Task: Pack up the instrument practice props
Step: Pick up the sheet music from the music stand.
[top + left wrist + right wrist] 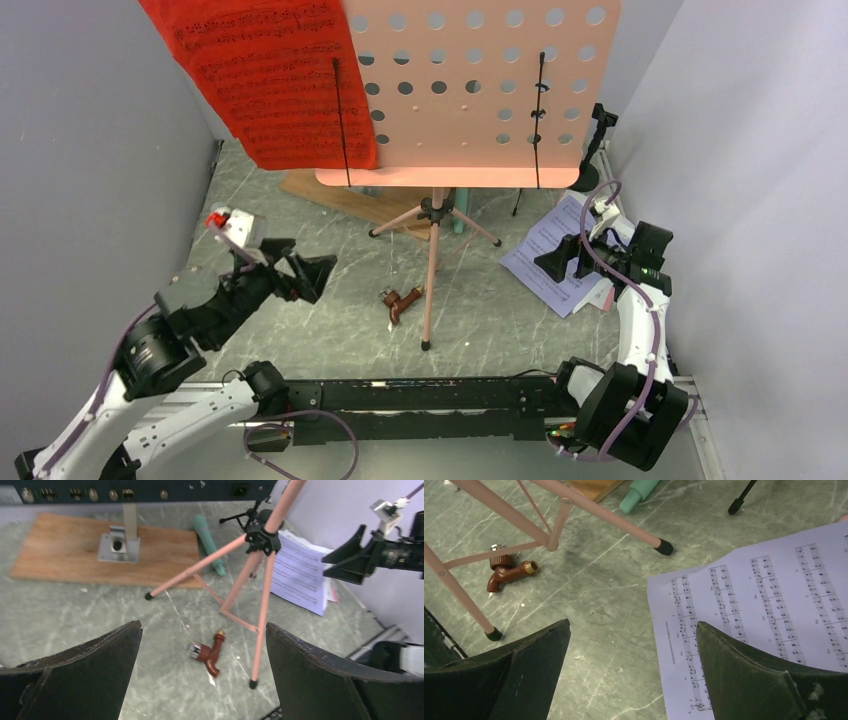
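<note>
Both arms are just hanging over the counter (330,335) with nothing in them. The left jaws are spread as wide as they go and empty, sitting high on the left and facing the pink tripod legs (432,262). The right jaws are wide open and empty too, just above the near-left edge of the white sheet music (548,245), which lies flat on the counter on the right side.

The pink music desk (490,95) with all the holes stands upright on its tripod in the middle. The red sheet music (268,75) leans on its left half with a thin black wire arm (342,120) across its right edge, while the desk's right half is bare.

The mint microphone (209,542) lies on the counter behind the tripod, right by the edge of a wooden board (65,552). A black mount (601,125) stands at the back right near the wall. A small brown piece (400,303) lies on the counter just left of the front tripod leg, apart from both arms.
</note>
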Tool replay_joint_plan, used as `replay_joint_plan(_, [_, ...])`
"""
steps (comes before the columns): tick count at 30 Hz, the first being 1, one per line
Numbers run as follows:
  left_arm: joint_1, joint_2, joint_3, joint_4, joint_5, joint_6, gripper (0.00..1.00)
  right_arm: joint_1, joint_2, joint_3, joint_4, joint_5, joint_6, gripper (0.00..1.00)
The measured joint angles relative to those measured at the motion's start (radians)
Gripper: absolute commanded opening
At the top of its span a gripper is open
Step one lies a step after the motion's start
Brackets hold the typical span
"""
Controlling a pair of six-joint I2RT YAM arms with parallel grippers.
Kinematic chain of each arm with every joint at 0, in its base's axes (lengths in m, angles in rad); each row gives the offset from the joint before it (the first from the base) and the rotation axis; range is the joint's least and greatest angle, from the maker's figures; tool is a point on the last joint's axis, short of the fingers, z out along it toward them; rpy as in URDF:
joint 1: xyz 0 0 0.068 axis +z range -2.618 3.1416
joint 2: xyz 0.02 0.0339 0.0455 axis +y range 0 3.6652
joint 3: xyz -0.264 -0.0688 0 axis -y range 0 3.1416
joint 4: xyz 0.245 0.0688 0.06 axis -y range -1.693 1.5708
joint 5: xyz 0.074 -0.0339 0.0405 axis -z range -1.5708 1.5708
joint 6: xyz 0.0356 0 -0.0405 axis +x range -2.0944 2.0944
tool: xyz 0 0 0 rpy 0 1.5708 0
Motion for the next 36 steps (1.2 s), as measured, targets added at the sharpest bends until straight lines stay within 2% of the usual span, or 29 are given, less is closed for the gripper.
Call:
replay_joint_plan(5, [0.0,0.15,0.078,0.05,-0.045,0.114,1.0,-0.003,0.019,0.0,-0.02,-0.012,-0.02,0.99])
replay_joint_plan(8, [0.0,0.183,0.113,0.069,-0.056,0.158,1.0,-0.003,0.019,0.0,-0.02,-0.017,-0.024,0.99])
replay_joint_plan(16, [0.0,0.19,0.228,0.141,-0.111,0.225,1.0,-0.003,0.022,0.0,-0.021,-0.027,-0.031,0.99])
replay_joint_plan(36, [0.0,0.267,0.251,0.296,-0.132,0.431,1.0,-0.003,0.028,0.0,-0.024,-0.03,-0.045,0.99])
